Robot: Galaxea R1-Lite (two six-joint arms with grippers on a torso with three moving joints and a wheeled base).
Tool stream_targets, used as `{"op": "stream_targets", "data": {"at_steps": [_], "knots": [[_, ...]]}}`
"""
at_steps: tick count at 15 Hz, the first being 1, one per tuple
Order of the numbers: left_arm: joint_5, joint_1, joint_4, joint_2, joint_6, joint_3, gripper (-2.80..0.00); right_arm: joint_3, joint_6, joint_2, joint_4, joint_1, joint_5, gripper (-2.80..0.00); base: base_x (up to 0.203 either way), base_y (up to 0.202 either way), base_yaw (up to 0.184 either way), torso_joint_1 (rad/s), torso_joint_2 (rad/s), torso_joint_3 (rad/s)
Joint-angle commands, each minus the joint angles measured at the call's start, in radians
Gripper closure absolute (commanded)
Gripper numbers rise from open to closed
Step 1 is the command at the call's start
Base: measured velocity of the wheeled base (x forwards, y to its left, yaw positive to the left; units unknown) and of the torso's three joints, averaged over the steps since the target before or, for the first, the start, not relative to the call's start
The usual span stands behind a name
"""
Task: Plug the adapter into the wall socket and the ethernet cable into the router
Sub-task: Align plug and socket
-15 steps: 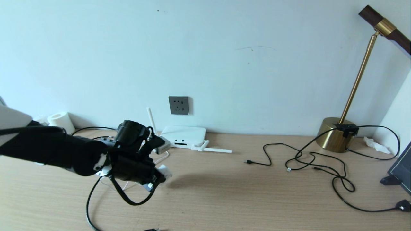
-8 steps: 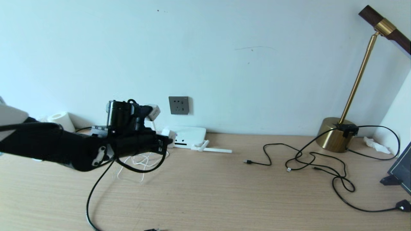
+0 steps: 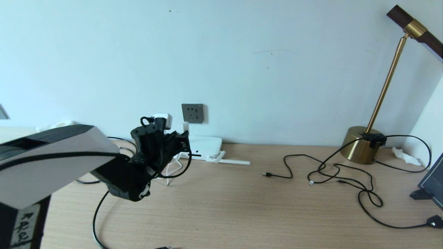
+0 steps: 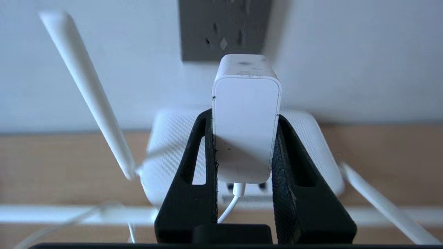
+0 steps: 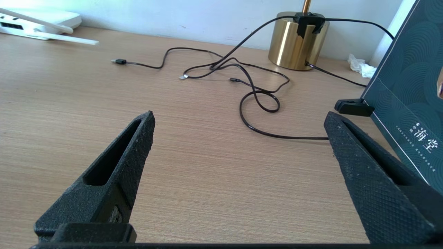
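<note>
My left gripper point(image 3: 184, 133) point(image 4: 244, 117) is shut on the white adapter point(image 4: 245, 128) point(image 3: 186, 127), holding it by its two sides. The adapter's thin white cord point(image 4: 228, 207) hangs from its lower end. It is held upright, facing the wall, a little below the dark grey wall socket point(image 4: 225, 29) point(image 3: 192, 113) and apart from it. The white router point(image 3: 204, 143) point(image 4: 311, 138) lies on the table under the socket, with one antenna point(image 4: 90, 93) raised. The black ethernet cable point(image 3: 94, 221) lies near the front left edge. My right gripper point(image 5: 239, 116) is open and empty low over the table.
A brass lamp point(image 3: 361, 148) stands at the back right. Thin black cords point(image 3: 346, 180) sprawl over the table's right half. A dark board point(image 5: 408, 90) on a stand leans at the far right. Crumpled paper point(image 3: 403, 155) lies by the lamp.
My left arm has lifted the adapter from low over the table towards the wall. The wrist has turned level, facing the socket. The right gripper has not moved.
</note>
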Motion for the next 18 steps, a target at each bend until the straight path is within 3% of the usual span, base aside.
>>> {"op": "stream_targets", "data": {"at_steps": [1,5,12,18], "knots": [[0.035,0.000,-0.116,0.118,0.023,-0.073,0.00,0.011,-0.001,0.002,0.000,0.001,0.000,-2.80,0.000,0.000,0.000,0.000,0.00,0.000],[0.067,0.002,-0.140,0.189,0.038,-0.239,0.00,0.011,-0.001,0.001,0.000,0.001,0.000,-2.80,0.000,0.000,0.000,0.000,0.00,0.000],[0.115,0.002,-0.140,0.317,0.052,-0.416,0.00,0.011,-0.001,0.001,0.000,0.001,0.000,-2.80,0.000,0.000,0.000,0.000,0.00,0.000],[0.119,0.002,-0.140,0.360,0.089,-0.490,0.00,0.011,-0.001,0.002,0.000,0.001,0.000,-2.80,0.000,0.000,0.000,0.000,0.00,0.000]]}}
